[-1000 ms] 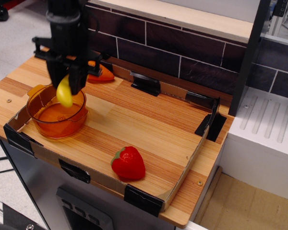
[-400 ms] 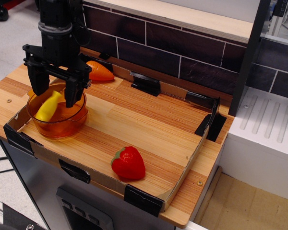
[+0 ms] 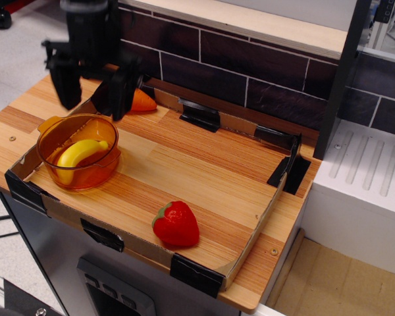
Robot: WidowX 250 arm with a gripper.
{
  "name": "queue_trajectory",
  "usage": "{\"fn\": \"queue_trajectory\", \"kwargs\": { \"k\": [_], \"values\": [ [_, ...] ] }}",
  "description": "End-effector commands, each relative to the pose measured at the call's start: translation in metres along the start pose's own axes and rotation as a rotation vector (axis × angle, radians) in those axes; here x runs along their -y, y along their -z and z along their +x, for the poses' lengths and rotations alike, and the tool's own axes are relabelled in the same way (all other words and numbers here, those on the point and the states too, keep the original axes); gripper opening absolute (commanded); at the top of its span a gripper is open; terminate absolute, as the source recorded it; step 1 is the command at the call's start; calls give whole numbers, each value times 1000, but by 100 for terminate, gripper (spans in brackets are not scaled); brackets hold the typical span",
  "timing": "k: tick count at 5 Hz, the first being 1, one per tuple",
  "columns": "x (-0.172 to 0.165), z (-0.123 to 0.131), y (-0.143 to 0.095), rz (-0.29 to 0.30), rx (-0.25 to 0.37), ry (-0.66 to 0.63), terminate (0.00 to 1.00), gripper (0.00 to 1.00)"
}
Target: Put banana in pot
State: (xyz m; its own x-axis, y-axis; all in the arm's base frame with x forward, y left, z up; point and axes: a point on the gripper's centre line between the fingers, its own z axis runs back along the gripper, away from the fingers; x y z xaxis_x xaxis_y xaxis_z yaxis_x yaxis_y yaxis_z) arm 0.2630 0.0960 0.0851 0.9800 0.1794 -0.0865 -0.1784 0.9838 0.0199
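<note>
Lying flat inside the pot (image 3: 78,153), the banana (image 3: 80,153) sat free while the gripper (image 3: 92,87) hung above, jaws wide, holding nothing.

The pot (image 3: 78,151) below the jaws is translucent orange plastic, glossy at the rim. In it lies the banana (image 3: 81,153) — smooth yellow plastic with a soft sheen. The gripper (image 3: 94,92) is matt black. The tabletop (image 3: 184,171) is striped wood, smooth — the strawberry (image 3: 176,224) looks like shiny red plastic.
</note>
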Motion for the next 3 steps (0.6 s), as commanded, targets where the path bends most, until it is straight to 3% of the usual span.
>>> {"fn": "queue_trajectory", "kwargs": {
  "k": [1,2,3],
  "values": [
    [24,12,-58,-18,89,5,0,100],
    [24,12,-58,-18,89,5,0,100],
    [24,12,-58,-18,89,5,100,100]
  ]
}}
